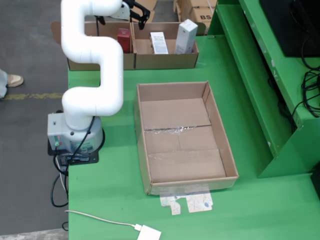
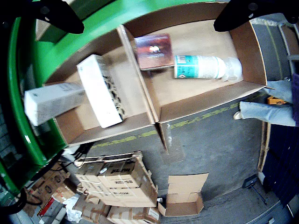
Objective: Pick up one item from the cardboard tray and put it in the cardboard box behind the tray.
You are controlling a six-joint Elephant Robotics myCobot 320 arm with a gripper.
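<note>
Two cardboard trays [image 1: 165,61] stand side by side at the table's far edge. The left tray holds a red box [image 1: 123,40]; the right holds a flat white box [image 1: 159,42] and an upright white box [image 1: 186,36]. In the wrist view, the red box [image 2: 154,51] lies beside a white bottle with a teal label [image 2: 205,67], and the flat white box [image 2: 100,91] lies in the other tray. My gripper [image 1: 136,15] hovers above the trays. Its black fingers [image 2: 56,16] are spread wide and hold nothing, so the gripper [image 2: 149,25] is open. A large empty cardboard box [image 1: 182,137] sits mid-table.
The arm's base [image 1: 75,135] stands at the table's left edge. A green shelf [image 1: 265,75] runs along the right with cables on it. Paper scraps [image 1: 187,202] and a white adapter with its cable [image 1: 149,233] lie near the front. A person's legs [image 2: 266,112] show beyond the trays.
</note>
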